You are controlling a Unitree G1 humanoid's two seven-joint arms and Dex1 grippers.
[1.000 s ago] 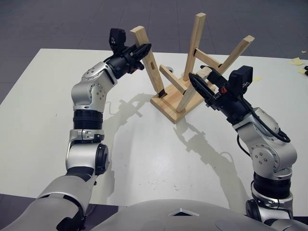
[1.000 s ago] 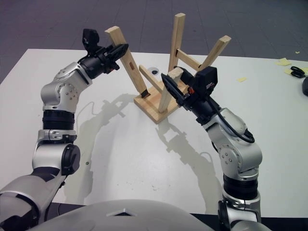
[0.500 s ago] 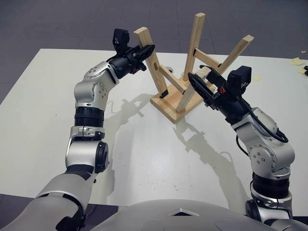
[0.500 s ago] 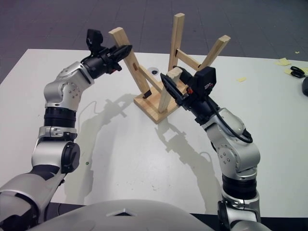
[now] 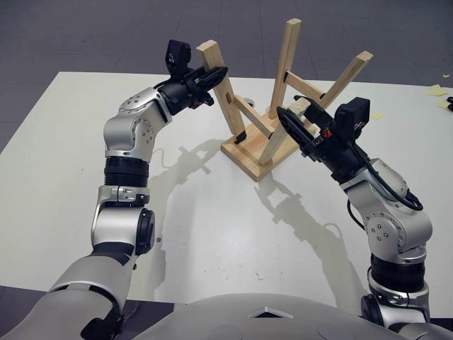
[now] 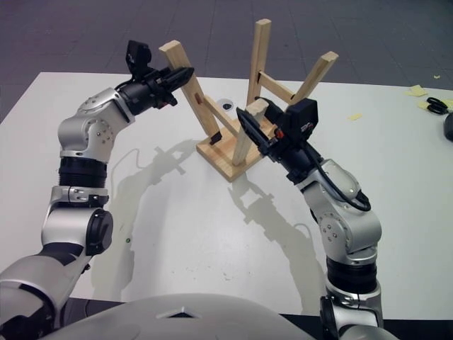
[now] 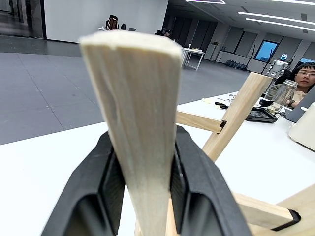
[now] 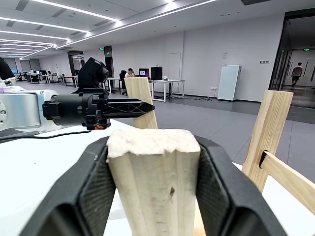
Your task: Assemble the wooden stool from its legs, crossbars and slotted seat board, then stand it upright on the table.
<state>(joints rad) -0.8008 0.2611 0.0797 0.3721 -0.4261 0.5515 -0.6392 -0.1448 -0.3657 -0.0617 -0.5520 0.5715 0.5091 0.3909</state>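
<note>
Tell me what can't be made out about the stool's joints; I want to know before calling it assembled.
Slot joints at the seat board: too small in the head views.
Left wrist view: the left leg, clamped in the left gripper, blocks the joints below.
Right wrist view: the right gripper flanks the right leg, which the lower edge cuts off.
Round thing beyond the seat board: too small to identify.

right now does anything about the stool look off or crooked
The stool is upside down, seat board on the table, legs up. The leg in the left gripper leans outward while the rear leg stands near upright, so they look uneven. Nothing looks broken.
</note>
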